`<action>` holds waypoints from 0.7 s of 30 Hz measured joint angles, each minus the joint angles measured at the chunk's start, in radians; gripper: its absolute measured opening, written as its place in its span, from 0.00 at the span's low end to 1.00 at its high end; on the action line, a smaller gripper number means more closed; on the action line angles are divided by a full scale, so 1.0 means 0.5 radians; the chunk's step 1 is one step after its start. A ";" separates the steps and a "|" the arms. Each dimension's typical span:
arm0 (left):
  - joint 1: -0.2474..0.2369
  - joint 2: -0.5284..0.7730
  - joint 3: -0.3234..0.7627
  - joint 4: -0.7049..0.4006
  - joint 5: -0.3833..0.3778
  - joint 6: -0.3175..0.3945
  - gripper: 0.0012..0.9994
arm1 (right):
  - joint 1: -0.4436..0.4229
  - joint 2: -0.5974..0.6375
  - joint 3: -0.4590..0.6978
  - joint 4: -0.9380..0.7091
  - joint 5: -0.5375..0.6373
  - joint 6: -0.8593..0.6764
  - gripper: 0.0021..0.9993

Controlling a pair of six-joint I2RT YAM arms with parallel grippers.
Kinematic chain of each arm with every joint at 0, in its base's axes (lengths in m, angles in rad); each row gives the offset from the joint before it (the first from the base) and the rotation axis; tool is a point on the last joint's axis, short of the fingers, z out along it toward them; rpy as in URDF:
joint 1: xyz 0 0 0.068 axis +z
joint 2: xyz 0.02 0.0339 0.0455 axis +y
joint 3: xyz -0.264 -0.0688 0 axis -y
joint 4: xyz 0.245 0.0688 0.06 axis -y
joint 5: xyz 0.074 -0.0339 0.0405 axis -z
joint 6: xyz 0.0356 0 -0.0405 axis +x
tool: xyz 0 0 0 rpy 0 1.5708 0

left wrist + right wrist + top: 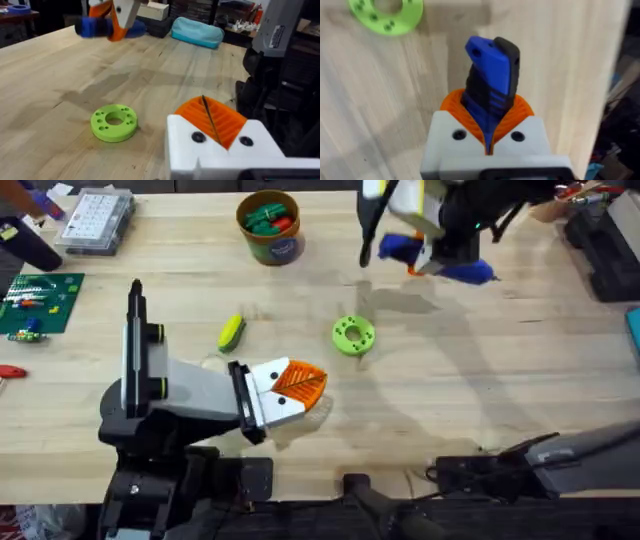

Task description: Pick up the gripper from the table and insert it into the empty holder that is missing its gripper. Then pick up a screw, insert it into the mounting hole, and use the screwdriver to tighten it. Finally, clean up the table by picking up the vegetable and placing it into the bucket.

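1. The right gripper [425,262] is clamped on the screwdriver [470,272], its orange pads pinching the blue body on both sides.
2. In the right wrist view the screwdriver [492,75] stands out from between this gripper's [487,125] pads, blue with a black band along one edge.
3. From overhead, blue shows on both sides of the right gripper, so the tool lies crosswise in it.
4. The left wrist view shows the right gripper [117,30] and the screwdriver [92,27] held clear of the counter [50,85], with a shadow beneath.
5. The left gripper [295,385] has its orange pads pressed together, with nothing between them; the left wrist view [215,120] shows only a thin dark seam.
6. A green disc [353,335] with holes lies flat on the counter just beyond the left gripper, between the two grippers.
7. The vegetable [231,332] lies on the counter near the left gripper, apart from it and across from the disc.
8. The bucket [270,225] stands well beyond the left gripper, level with the right gripper, with green and red pieces inside.
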 joint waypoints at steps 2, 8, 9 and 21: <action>0.000 0.000 0.000 0.000 0.000 0.000 0.00 | -0.048 0.089 -0.039 0.037 0.014 -0.060 0.02; 0.000 0.000 0.000 0.002 -0.010 0.042 0.00 | -0.101 0.320 -0.084 0.116 0.033 -0.151 0.02; 0.000 0.000 0.000 0.004 -0.018 0.056 0.00 | -0.101 0.353 -0.085 0.119 0.033 -0.158 0.02; 0.000 0.000 0.000 0.011 -0.055 0.136 0.00 | -0.101 0.592 -0.086 0.164 0.112 -0.193 0.02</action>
